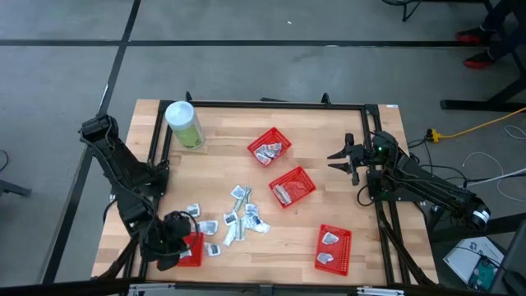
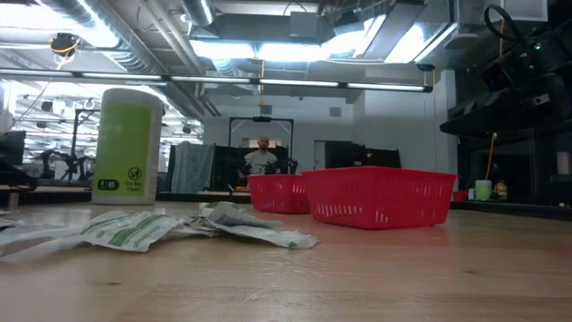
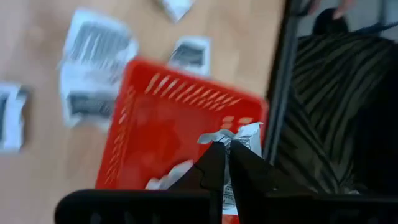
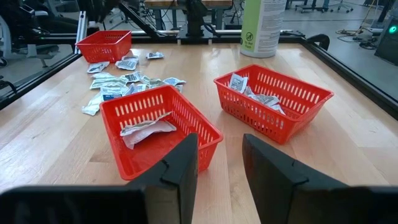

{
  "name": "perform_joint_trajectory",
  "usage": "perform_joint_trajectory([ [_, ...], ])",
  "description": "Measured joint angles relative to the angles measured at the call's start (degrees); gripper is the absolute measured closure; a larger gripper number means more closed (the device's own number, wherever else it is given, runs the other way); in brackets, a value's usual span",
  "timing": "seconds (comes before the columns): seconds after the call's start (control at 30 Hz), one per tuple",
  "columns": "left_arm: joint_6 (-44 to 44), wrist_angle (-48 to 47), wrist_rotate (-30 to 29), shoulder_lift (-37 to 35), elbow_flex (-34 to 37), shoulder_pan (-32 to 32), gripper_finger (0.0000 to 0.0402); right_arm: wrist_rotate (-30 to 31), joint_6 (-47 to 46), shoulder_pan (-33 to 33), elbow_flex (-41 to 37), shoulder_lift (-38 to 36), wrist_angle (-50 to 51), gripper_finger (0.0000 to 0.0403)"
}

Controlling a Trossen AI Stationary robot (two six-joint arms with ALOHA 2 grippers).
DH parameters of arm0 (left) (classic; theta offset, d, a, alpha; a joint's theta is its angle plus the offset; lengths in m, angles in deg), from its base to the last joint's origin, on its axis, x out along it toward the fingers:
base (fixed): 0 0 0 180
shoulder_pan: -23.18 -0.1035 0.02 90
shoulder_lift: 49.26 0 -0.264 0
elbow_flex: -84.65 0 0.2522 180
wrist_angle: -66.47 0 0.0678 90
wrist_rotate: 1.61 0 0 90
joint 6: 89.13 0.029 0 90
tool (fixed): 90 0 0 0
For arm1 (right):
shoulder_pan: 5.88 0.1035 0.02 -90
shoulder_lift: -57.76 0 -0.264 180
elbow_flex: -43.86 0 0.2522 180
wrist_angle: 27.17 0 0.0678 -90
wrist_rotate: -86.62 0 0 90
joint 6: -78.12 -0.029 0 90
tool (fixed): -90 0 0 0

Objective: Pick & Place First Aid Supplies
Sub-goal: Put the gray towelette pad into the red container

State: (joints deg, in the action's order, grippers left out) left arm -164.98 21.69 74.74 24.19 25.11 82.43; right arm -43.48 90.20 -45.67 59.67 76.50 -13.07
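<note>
Flat white packets (image 1: 238, 215) scattered mid-table

We see loose packets (image 1: 238, 215) mid-table, baskets (image 1: 292, 186) to their right and far side, a canister (image 1: 185, 124) at far left.

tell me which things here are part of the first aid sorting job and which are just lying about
Job: loose packets; packet pinched in the left gripper over a red basket; other baskets.
Lying about: green canister; idle right gripper, open.
</note>
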Motion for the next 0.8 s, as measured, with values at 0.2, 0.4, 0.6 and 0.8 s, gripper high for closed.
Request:
perform_joint_trajectory([
  [0.2,-5.70,-4.86,2.73,0.00,0.00,0.02,0.0385,0.00,0.00,0.00,0.00,0.00,0.00,0.0276],
  [0.4,-6.52,-5.31,2.88,0.00,0.00,0.02,0.0385,-0.01,0.00,0.00,0.00,0.00,0.00,0.0276],
  [0.6,-9.22,-7.99,2.70,0.00,0.00,0.02,0.0384,0.00,0.00,0.00,0.00,0.00,0.00,0.0276],
  [0.8,-11.93,-9.74,2.80,0.00,0.00,0.02,0.0384,-0.01,0.00,0.00,0.00,0.00,0.01,0.0276],
])
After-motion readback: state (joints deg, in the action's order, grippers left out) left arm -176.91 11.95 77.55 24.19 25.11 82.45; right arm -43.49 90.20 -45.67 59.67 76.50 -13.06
